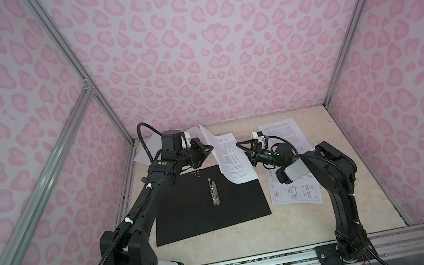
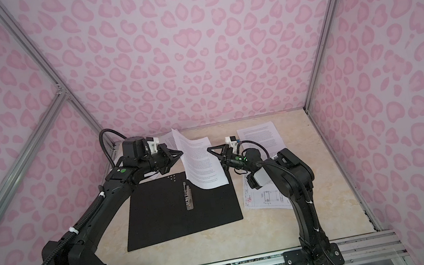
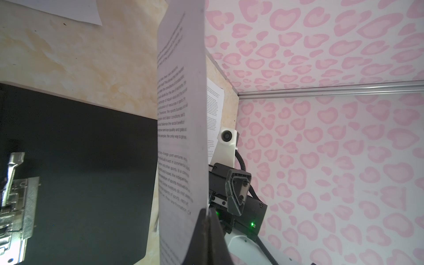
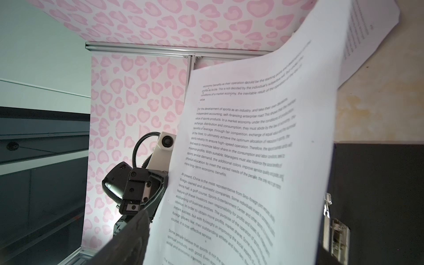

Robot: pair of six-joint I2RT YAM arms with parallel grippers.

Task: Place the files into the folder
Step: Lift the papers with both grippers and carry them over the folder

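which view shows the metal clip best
A top view: the metal clip lies whole and uncovered on the folder. Left wrist cuts it off at the frame edge; right wrist has the held sheet hiding part.

Top views overhead, wrist views close, opposite sides of sheet (image 3: 181,114)

text-printed paper sheets (image 1: 228,157): 3 in view | line-drawing paper sheet (image 1: 295,195): 1 | open black folder (image 1: 190,219): 1 | metal spine clip (image 1: 213,192): 1 | robot arms (image 1: 141,207): 2 | wrist cameras (image 1: 257,135): 2
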